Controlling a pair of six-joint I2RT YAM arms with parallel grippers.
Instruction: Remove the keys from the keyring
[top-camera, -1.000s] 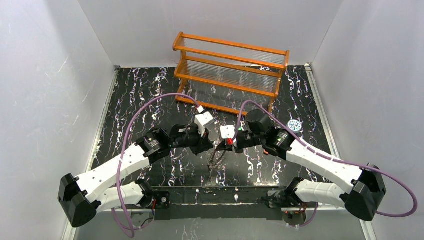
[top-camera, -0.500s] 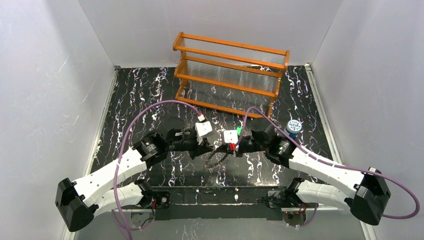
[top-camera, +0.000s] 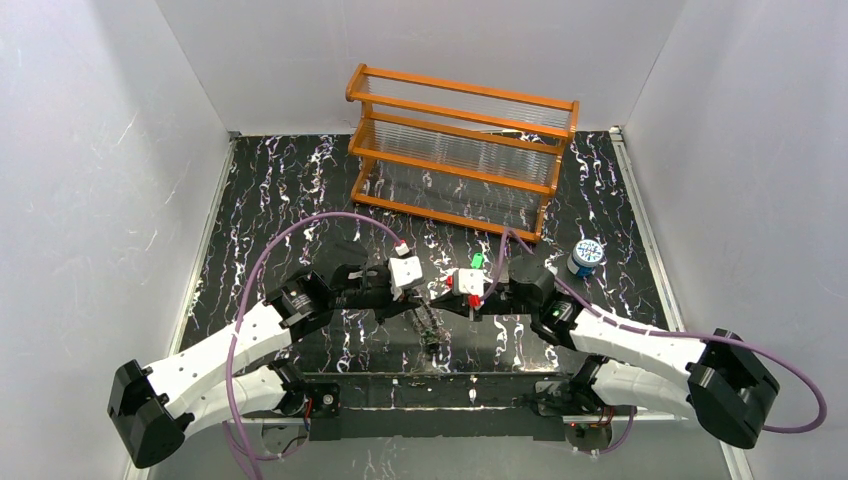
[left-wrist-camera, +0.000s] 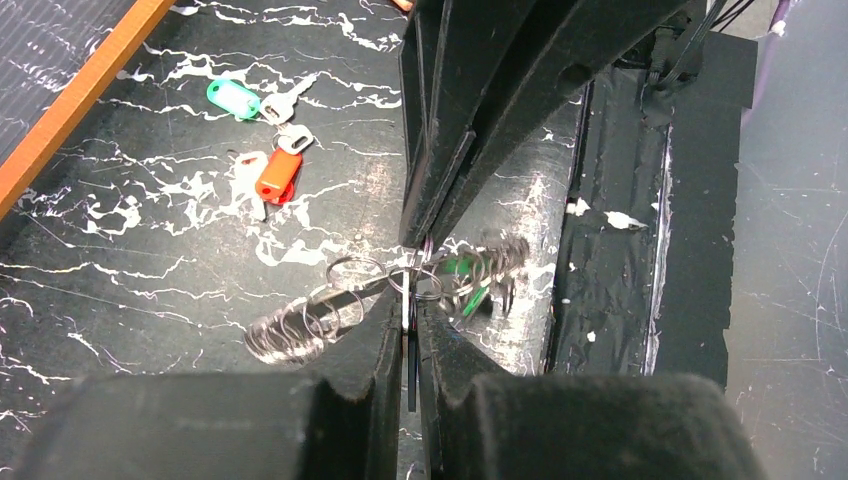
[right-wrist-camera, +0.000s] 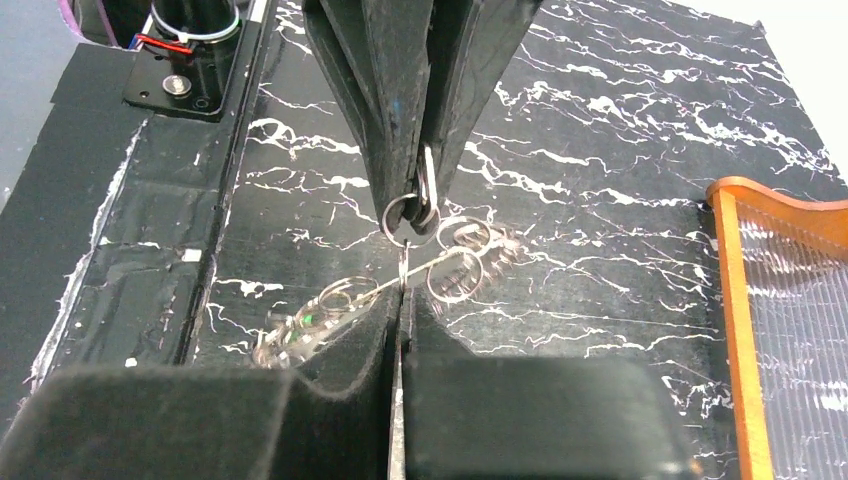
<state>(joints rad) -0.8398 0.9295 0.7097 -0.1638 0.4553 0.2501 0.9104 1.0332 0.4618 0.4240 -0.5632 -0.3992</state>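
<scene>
Well forward of the rack (top-camera: 462, 150), toward the arm bases, the keyring (left-wrist-camera: 290, 328) appears lifted well above the table (top-camera: 280, 200), strung between the 2 grippers. It shows as a blurred string of small silvery wire loops rather than 1 solid ring. The left gripper (left-wrist-camera: 408, 305) has its fingers pressed together on 1 loop. The right gripper (right-wrist-camera: 400, 300) meets it nose to nose, fingers likewise pinched on a neighbouring loop. This opposed hold looks meant to anchor 1 side while the other twists or pries a loop, so a key can slide off.

Between the keyring and the rack, a green key (left-wrist-camera: 232, 97) and an orange-red key (left-wrist-camera: 277, 173) lie loose on the table, apparently already off. A green fleck inside the hanging loops suggests at least 1 key is not yet free, though blur hides its shape.

On the side away from the rack, the table's taped front edge runs close by the loops, so a key dropped there could slip over. Toward the rack there is bare surface up to its foot, apart from the loose keys. A small blue jar with a patterned lid (top-camera: 585, 256) stands off the rack's right end, well apart from both grippers.
</scene>
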